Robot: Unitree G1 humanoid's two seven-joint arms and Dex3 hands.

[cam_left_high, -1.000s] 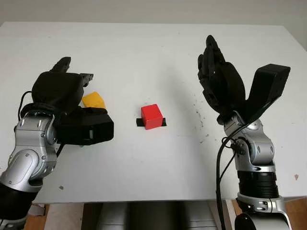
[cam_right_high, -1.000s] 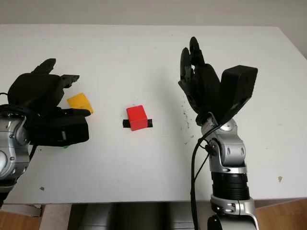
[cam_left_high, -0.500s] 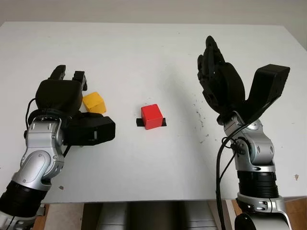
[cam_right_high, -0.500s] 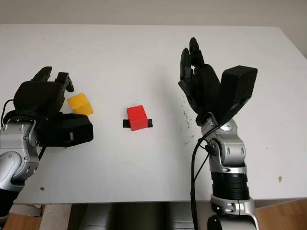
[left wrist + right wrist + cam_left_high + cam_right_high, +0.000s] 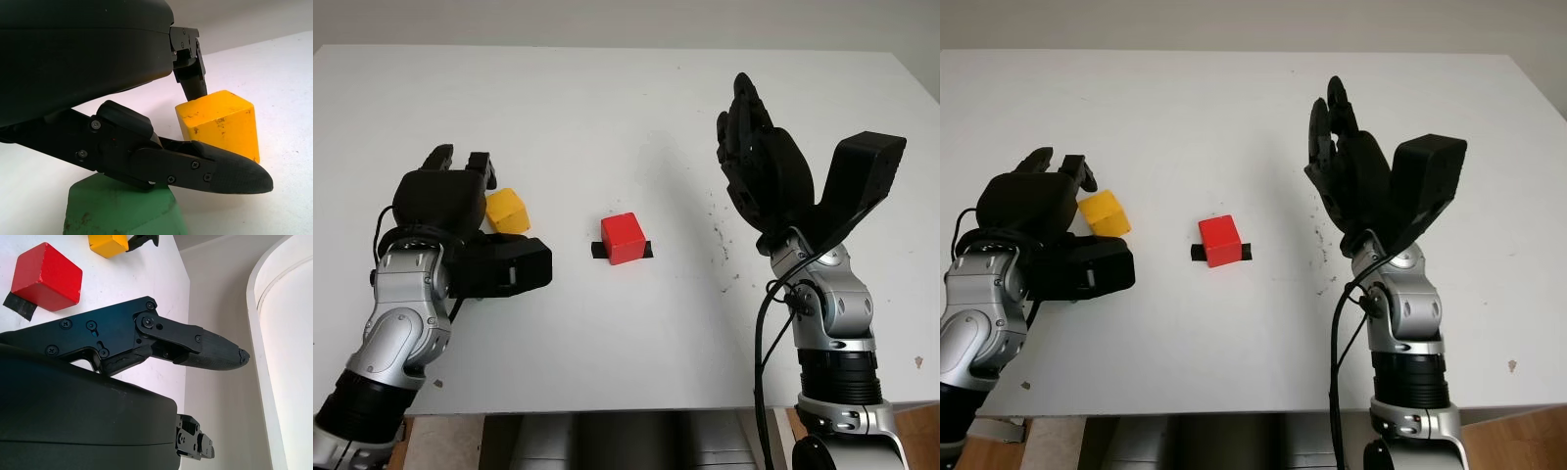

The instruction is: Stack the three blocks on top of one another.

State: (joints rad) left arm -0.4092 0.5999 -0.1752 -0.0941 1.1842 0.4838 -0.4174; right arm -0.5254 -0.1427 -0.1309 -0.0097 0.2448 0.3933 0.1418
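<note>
A yellow block lies on the white table at the left. My left hand is open right beside it on its left, the fingertips level with the block's far side. In the left wrist view a green block sits under that hand, beneath the thumb, with the yellow block just past it and one finger behind it. A red block stands on a black tape patch at the table's middle. My right hand is open, held up above the table's right side.
Dark specks mark the table between the red block and the right arm. The table's near edge runs just in front of both arms. The right wrist view looks down on the red block and yellow block.
My left hand has turned and shifted right and closer to the yellow block, covering the green block. The blocks and the right hand have stayed put.
</note>
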